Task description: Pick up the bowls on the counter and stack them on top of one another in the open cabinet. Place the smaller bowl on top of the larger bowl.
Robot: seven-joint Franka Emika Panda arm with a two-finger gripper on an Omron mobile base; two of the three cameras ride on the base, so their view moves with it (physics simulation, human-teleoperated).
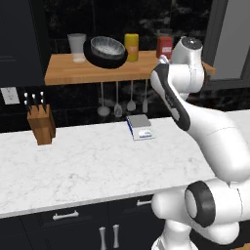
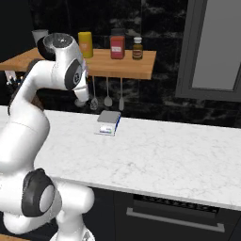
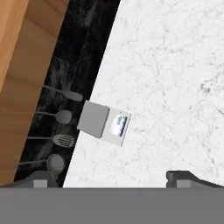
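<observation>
On the light-brown wooden shelf (image 1: 68,73), the wide black bowl (image 1: 97,60) sits tilted toward me between a tumbler and a yellow canister. The smaller silvery-grey bowl (image 1: 107,47) rests inside it. My gripper (image 3: 111,180) is open, its two fingertips (image 3: 41,177) far apart with nothing between them. It hangs over the white marble counter (image 3: 175,65), pointing down near the shelf's front edge (image 3: 26,65), to the right of the bowls and apart from them. My arm (image 2: 56,70) hides the bowls in the right base view.
A grey kitchen scale (image 3: 105,124) lies on the counter under the hand. Utensils (image 1: 117,105) hang below the shelf. A glass tumbler (image 1: 76,46), yellow canister (image 1: 131,46), red canister (image 1: 164,46) and brown bottle (image 2: 137,48) share the shelf. A knife block (image 1: 41,124) stands left.
</observation>
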